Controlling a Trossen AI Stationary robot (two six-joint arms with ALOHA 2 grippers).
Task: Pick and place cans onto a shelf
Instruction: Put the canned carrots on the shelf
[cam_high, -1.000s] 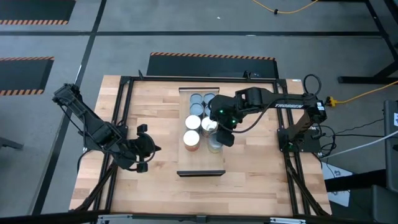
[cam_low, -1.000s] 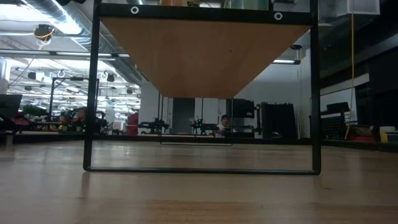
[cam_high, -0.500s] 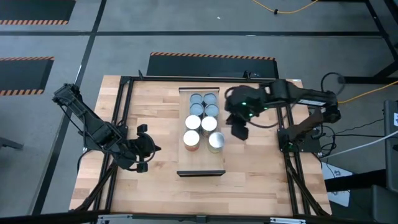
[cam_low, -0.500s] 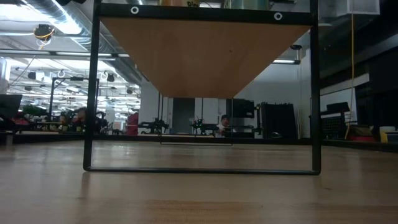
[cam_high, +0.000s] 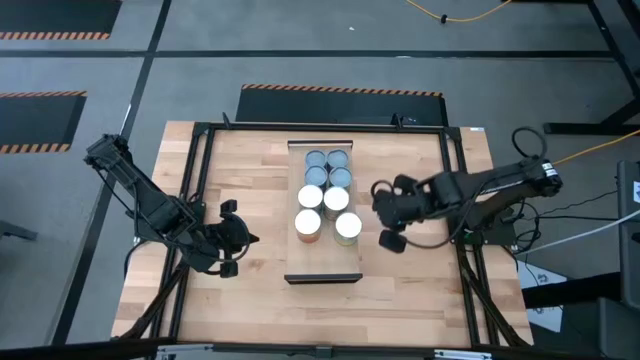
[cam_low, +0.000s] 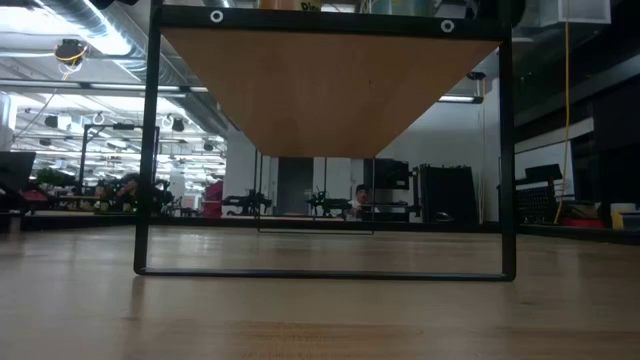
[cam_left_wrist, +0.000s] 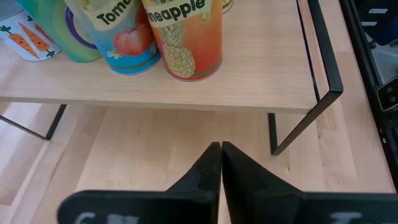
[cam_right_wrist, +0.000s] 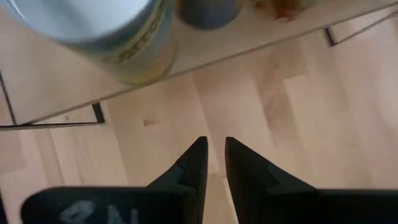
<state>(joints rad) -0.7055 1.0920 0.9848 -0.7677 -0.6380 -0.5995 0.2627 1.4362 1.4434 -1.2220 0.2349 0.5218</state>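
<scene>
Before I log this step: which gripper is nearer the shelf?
Right. The right gripper hangs just off the shelf's right edge; the left gripper waits farther off, over the table to its left.

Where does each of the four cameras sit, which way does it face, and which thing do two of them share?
High view: overhead, straight down; both arms, shelf, cans show.
Low view: table height, level under the shelf into the room; part of the right gripper shows at the top right.
Left wrist view: past the shut left gripper toward the pineapple can.
Right wrist view: past the right gripper, slightly parted, empty.
Shared: all see the shelf.
</scene>
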